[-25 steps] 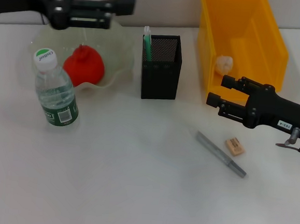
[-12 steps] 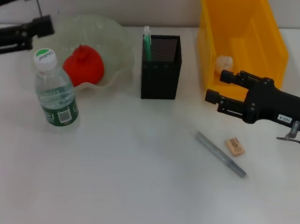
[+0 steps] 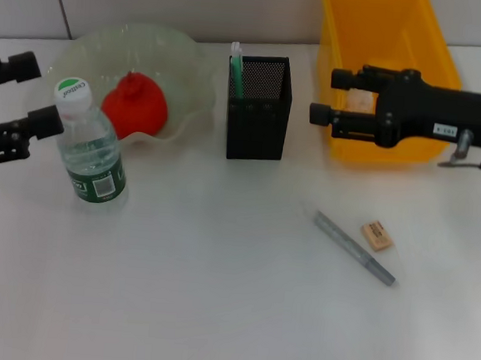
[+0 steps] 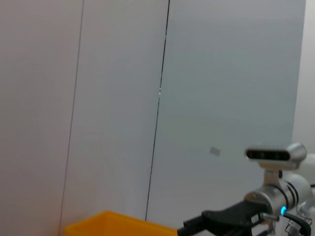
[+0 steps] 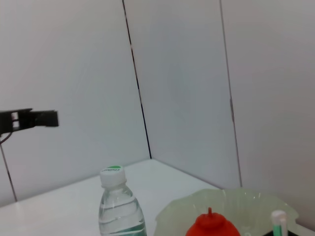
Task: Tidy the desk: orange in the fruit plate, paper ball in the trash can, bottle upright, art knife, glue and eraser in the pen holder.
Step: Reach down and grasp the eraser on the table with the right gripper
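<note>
Nearest, the art knife (image 3: pixel 355 248) and eraser (image 3: pixel 376 235) lie side by side on the desk (image 3: pixel 215 295); farther back the bottle (image 3: pixel 90 145) stands upright beside the spread, empty left gripper (image 3: pixel 26 93), the orange (image 3: pixel 134 105) sits in the fruit plate (image 3: pixel 187 67), and the right gripper (image 3: pixel 330 96), fingers parted and empty, hovers at the trash can (image 3: pixel 409 43).

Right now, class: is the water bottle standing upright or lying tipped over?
Upright: the water bottle stands on its base on the table, white-and-green cap on top, beside the fruit plate.
</note>
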